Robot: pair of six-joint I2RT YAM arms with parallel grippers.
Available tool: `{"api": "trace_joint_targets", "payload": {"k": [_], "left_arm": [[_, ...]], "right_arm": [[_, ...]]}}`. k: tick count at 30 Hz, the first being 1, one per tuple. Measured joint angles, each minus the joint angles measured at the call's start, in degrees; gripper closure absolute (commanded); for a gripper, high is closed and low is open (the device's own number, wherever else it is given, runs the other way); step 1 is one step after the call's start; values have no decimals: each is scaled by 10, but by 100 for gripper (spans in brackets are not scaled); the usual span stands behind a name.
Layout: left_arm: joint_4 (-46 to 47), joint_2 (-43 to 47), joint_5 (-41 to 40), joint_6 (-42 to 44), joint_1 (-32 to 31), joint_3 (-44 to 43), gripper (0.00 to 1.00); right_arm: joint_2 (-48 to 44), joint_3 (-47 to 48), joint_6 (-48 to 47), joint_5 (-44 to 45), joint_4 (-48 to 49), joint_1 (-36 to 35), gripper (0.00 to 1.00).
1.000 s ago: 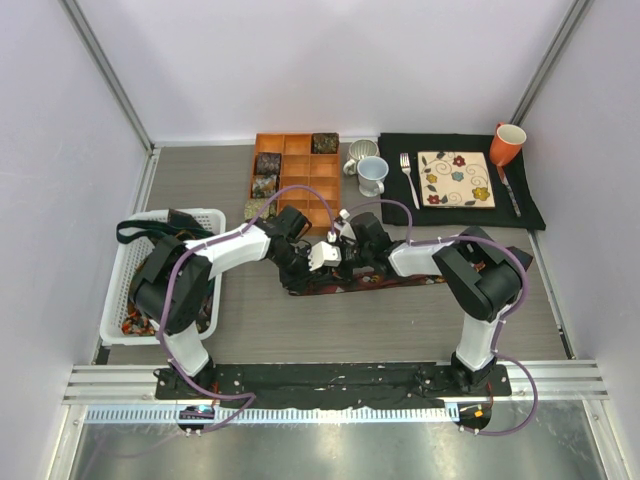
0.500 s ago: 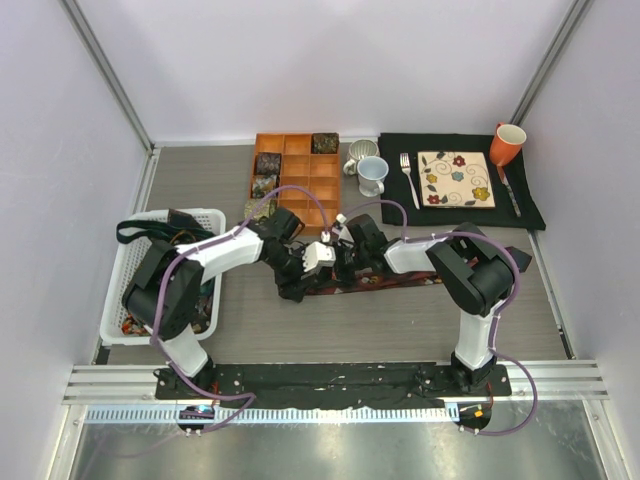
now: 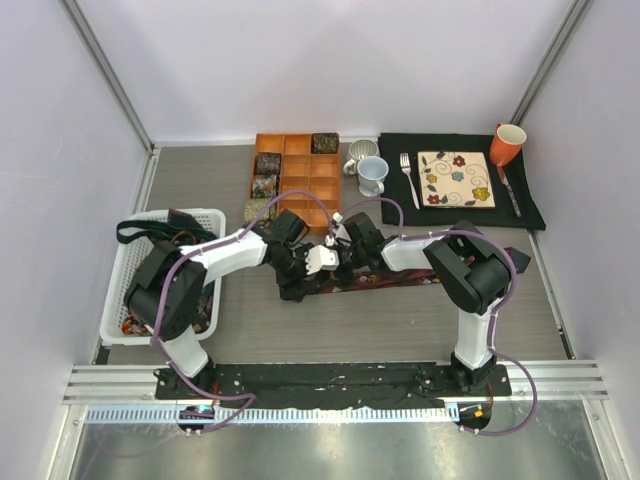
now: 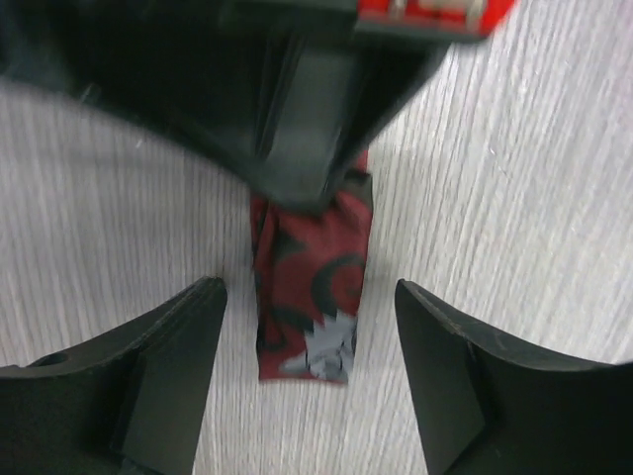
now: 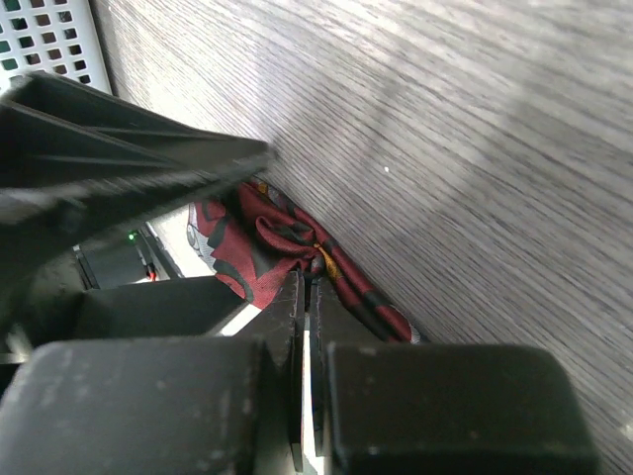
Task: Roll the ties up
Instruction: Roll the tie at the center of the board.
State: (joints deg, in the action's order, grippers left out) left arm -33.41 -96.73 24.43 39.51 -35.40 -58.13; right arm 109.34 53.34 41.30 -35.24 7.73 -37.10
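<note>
While left end effector (image 4: 307, 297) agape, right end effector (image 5: 305, 292) tight on crumpled maroon tie (image 4: 321, 242)

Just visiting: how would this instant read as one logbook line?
task: roll the ties | left gripper: open, straddling the maroon patterned fabric necktie on the grey wood-grain table | right gripper: shut, pinching that necktie

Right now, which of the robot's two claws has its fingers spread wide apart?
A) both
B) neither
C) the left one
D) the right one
C: the left gripper has its fingers standing wide apart, one on either side of the maroon tie without touching it, while the right gripper is pressed shut, pinching that tie.
</note>
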Motion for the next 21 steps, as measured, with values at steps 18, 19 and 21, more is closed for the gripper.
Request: {"api": "trace_joint_targets", "payload": {"k": [18,19,21], "left_arm": [[12,-24,-45,-4,-36,-15,77],[13,-24,-45,-5,-36,-15,77],[13,-24,-45,-7,-36,-15,78]], "right_arm": [[-15,-1,20,0,1,-7,64],[-17,-9,26,-3,9,-7,64],[-17,-19,37,-10,20,-7,68]]}}
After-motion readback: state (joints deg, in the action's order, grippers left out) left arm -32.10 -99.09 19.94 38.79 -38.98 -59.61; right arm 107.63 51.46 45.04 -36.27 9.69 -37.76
